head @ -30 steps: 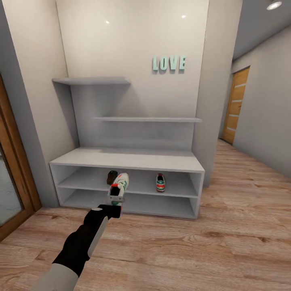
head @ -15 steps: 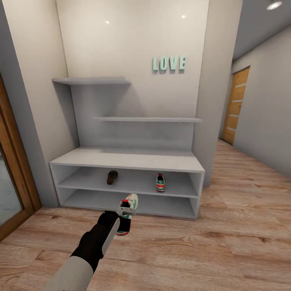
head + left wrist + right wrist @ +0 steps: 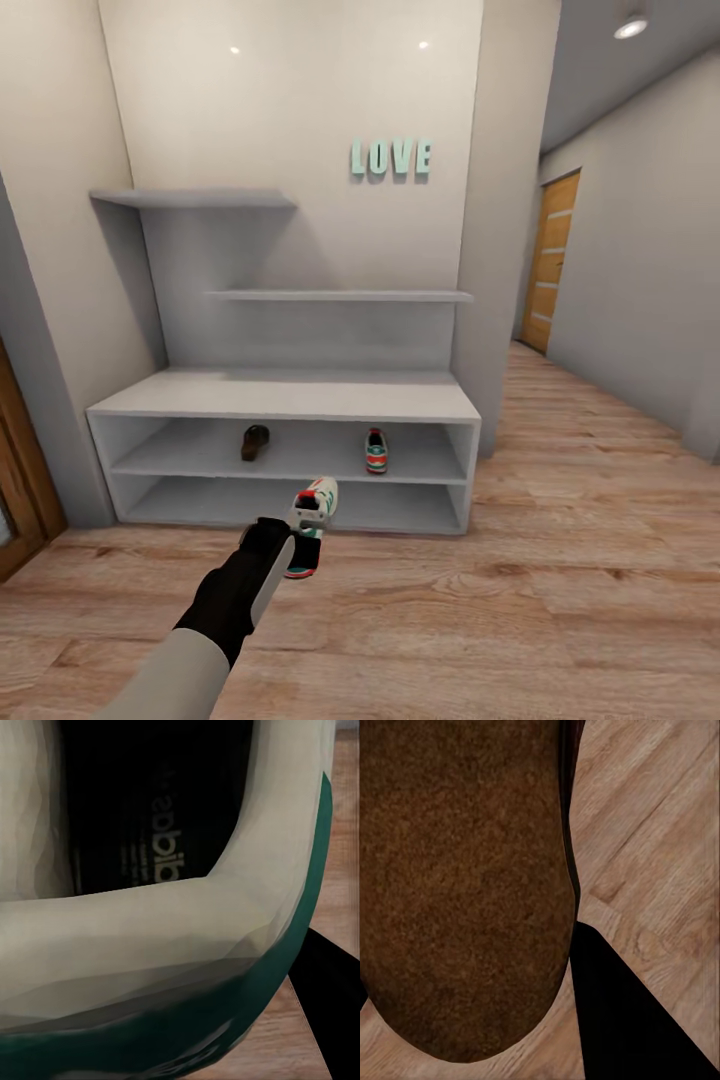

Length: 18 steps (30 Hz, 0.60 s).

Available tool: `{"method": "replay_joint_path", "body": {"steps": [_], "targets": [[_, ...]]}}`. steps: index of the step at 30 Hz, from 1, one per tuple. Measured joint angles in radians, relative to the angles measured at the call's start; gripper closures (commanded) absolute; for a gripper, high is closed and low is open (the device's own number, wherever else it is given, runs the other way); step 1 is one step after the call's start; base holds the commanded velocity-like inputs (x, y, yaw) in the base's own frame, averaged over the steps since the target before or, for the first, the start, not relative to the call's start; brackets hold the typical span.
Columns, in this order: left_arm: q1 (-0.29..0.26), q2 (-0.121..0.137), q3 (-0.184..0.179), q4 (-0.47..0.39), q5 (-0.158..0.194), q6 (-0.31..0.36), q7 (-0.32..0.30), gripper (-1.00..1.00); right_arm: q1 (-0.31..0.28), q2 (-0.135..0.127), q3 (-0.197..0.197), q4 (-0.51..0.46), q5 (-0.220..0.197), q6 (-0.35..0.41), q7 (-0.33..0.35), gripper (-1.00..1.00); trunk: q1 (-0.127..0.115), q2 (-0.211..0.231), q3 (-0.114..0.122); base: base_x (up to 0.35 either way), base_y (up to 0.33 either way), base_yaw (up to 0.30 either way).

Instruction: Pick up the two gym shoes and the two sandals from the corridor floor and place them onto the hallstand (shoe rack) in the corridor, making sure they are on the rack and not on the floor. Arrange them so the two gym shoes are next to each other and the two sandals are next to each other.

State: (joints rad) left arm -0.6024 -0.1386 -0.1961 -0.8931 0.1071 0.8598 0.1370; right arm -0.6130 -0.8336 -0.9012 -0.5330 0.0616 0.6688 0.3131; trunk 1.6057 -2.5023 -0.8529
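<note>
Holding one sneaker point(image 3: 311, 520) above the floor point(image 3: 560, 600), the left gripper point(image 3: 300, 530) hangs at the rack's point(image 3: 290, 400) six o'clock. Two shoes sit on the upper low shelf: a second sneaker point(image 3: 376, 451) at three o'clock, one sandal point(image 3: 255, 442) at nine. The right gripper clamps another sandal point(image 3: 457, 885). Teal letters point(image 3: 390, 158) read "LOVE"; the insole point(image 3: 150, 817) print is partly legible.

A broad, rounded, grainy dark-brown sandal sole point(image 3: 465, 885) sits close before the camera, above the light brown wood-plank corridor floor point(image 3: 652, 855); a black wedge-shaped finger point(image 3: 622, 1020) lies beside it.
</note>
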Motion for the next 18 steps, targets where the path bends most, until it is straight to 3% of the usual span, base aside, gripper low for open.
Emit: {"method": "replay_joint_path", "body": {"steps": [10, 18], "targets": [[0.0, 0.002, 0.004, -0.003, -0.007, 0.001, 0.02, 1.0, 0.0, 0.0, 0.0, 0.0, 0.0, 0.0, 0.0, 1.0, 0.0, 0.0, 0.0, 0.0, 0.0, -0.044], [0.0, 0.02, 0.006, 0.0, 0.0, -0.001, 0.046, 1.0, 0.0, 0.001, 0.0, 0.0, 0.0, 0.0, 0.0, 1.0, 0.0, 0.0, 0.0, 0.0, 0.0, 0.0]]}}
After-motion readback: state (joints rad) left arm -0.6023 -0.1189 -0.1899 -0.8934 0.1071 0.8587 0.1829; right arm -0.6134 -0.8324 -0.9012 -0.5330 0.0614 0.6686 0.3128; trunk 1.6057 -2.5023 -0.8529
